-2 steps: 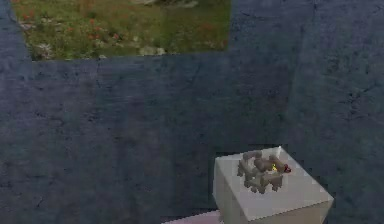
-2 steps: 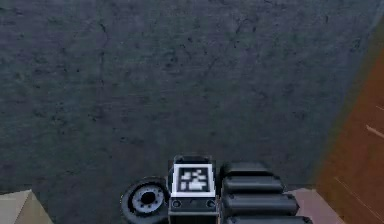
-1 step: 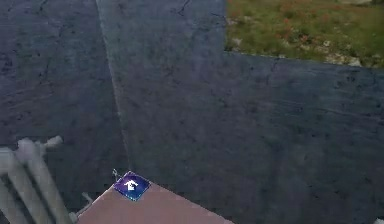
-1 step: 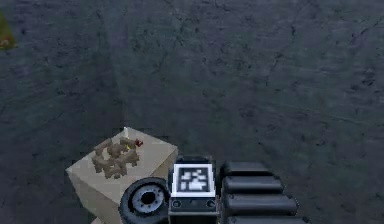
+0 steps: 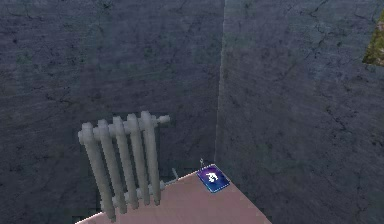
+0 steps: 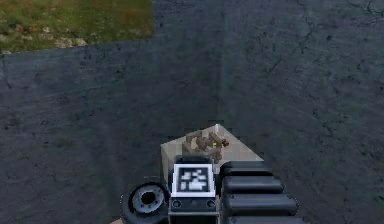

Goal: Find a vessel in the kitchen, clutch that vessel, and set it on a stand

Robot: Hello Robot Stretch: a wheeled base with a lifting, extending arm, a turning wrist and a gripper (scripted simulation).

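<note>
Standing grey radiator [image 5: 125, 160] near blue object [image 5: 213, 179]

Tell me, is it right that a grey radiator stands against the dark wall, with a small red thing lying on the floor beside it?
Not quite. The small thing on the floor beside the grey radiator is blue with a white mark, not red, as the forward view shows. The radiator does stand against the dark wall.

- Walls [image 5: 120, 60]: dark blue-grey, mottled.
- Radiator [image 5: 125, 160]: pale grey.
- Floor [image 5: 200, 207]: pinkish tan.
- Flat item [image 5: 213, 179]: blue, white mark.
- Marker [image 6: 193, 179]: white, black pattern.
- Picture [image 6: 70, 25]: green, brown.
</note>
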